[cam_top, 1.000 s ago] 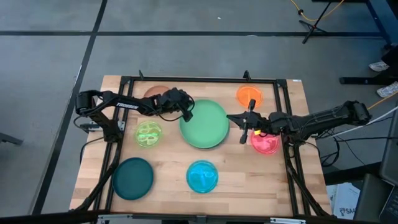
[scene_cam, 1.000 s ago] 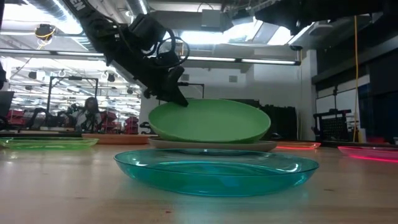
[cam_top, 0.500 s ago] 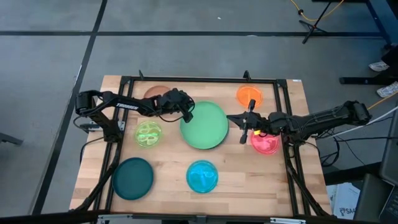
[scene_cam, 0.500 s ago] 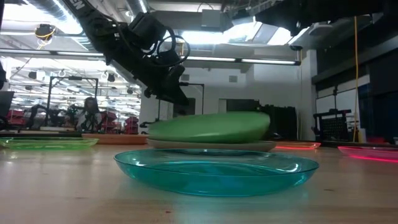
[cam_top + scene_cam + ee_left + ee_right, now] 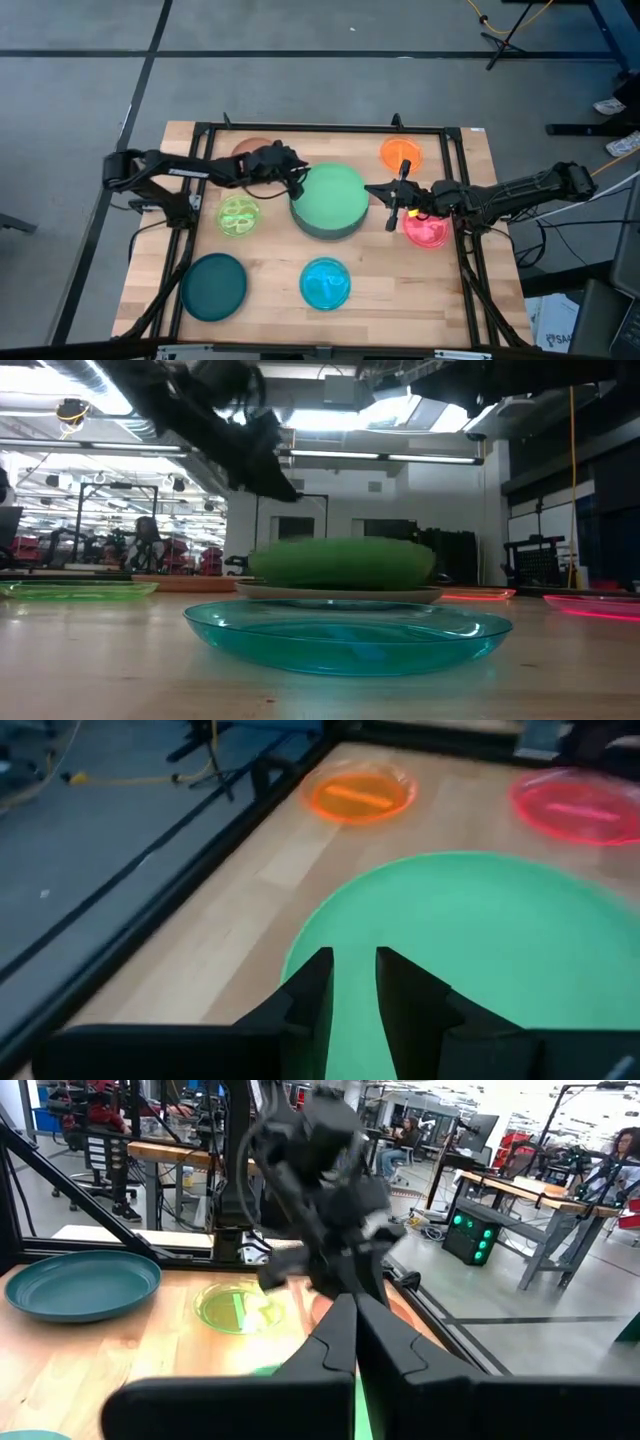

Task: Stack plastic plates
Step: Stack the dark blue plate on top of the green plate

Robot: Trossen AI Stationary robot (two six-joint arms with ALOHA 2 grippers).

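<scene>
Green dominates your tabletop (image 5: 270, 260) right now: the large light green plate (image 5: 331, 198) lies near the middle, settling onto a grey plate (image 5: 340, 592) whose rim shows beneath it in the low view and along its near edge from above. Your left claw (image 5: 297, 180) hangs just off the green plate's left rim, and the low view shows it clear above the plate, not touching. Its fingers (image 5: 305, 1003) stand a narrow gap apart with nothing between them (the wrist view looks at a slant across the green surface).

Your right claw (image 5: 375, 190) sits at the green plate's right edge, behind and left of the pink-red plate (image 5: 428, 231). Its fingers (image 5: 335, 1342) are pressed together with nothing held.

Around the stack you have the rest spread out singly. The orange plate (image 5: 399, 153) lies at the far right, behind the right arm. The brown plate (image 5: 250, 148) lies far left, partly hidden under the left arm. The lime plate (image 5: 239, 215) is just left of the stack, the dark teal plate (image 5: 213, 285) sits at the near left corner, and the translucent blue plate (image 5: 325, 283) lies near centre, directly in front of the stack and apart from it.
</scene>
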